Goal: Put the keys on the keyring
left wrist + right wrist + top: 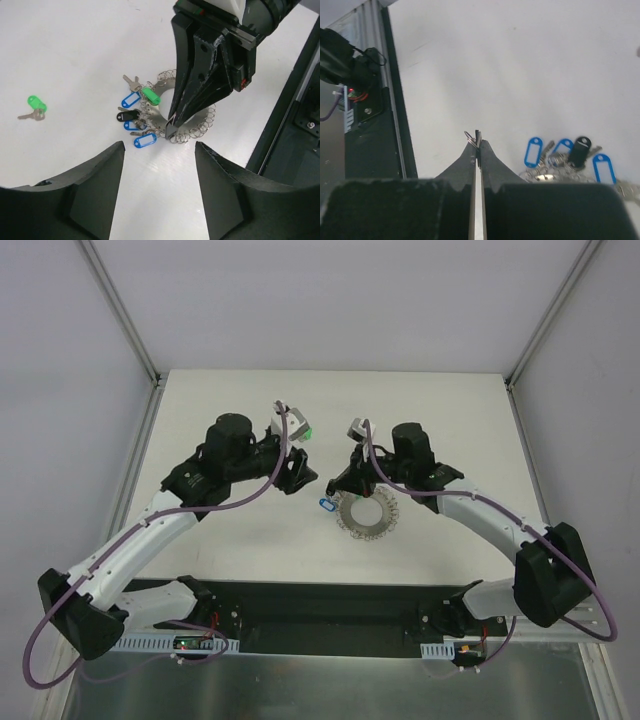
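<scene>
The keyring (199,129) lies mid-bench (75,50), 5 tagged keys (131,116) clustered at its rim, while 1 green key (34,107) lies well apart. The right pincer (172,131) is pressed together, held well above the bench; the left pincer (159,150) hangs spread and empty. Best now: take the green key by its tag.
</scene>
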Action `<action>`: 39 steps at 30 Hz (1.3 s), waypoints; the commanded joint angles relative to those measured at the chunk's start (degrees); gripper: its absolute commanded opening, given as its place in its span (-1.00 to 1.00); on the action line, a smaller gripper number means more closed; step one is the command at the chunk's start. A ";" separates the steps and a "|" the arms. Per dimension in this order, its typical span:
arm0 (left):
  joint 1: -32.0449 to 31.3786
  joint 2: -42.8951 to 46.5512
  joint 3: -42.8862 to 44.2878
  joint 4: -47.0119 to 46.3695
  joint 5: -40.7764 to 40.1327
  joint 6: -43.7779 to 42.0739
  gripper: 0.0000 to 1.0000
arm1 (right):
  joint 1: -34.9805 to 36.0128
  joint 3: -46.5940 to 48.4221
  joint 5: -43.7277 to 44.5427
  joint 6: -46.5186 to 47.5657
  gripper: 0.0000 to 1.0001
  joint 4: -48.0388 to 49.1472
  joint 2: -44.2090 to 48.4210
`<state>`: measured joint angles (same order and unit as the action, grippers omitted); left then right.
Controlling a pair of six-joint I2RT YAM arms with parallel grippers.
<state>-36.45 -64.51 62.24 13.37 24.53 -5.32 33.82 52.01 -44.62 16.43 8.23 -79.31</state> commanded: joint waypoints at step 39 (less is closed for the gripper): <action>0.50 21.62 -12.49 7.90 -38.25 3.12 0.91 | -39.62 -10.17 28.89 -36.99 -0.64 3.99 -17.37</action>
<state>-36.32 -43.75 50.04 21.89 -12.62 -1.30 -3.29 44.16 -17.39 -18.37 12.01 -95.77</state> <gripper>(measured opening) 0.953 0.130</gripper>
